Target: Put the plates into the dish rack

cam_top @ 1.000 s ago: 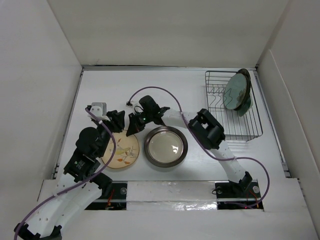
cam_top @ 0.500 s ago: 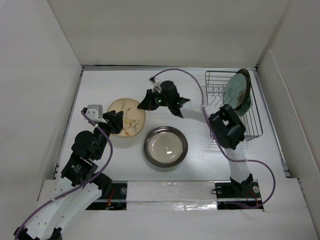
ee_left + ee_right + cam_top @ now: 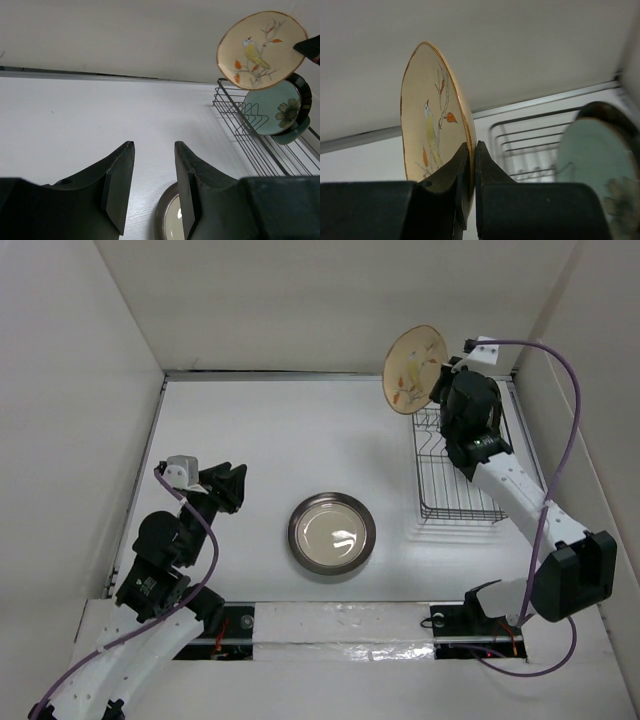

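My right gripper (image 3: 438, 380) is shut on the rim of the tan plate with the bird and leaf drawing (image 3: 413, 370). It holds the plate on edge in the air above the far end of the dark wire dish rack (image 3: 452, 485). The right wrist view shows the fingers (image 3: 471, 144) pinching that plate (image 3: 427, 125). A pale teal plate (image 3: 272, 107) stands in the rack with a dark-rimmed plate (image 3: 306, 90) behind it. A round plate with a dark shiny rim and cream middle (image 3: 332, 533) lies flat at the table's middle. My left gripper (image 3: 228, 488) is open and empty to its left.
White walls close in the table on the left, back and right. The rack (image 3: 245, 130) stands against the right wall. A purple cable loops from the right arm (image 3: 560, 430) over the right side.
The right gripper has carried the tan plate from the table's left-middle up and right to above the rack. The left gripper no longer touches the plate and stays at the left.
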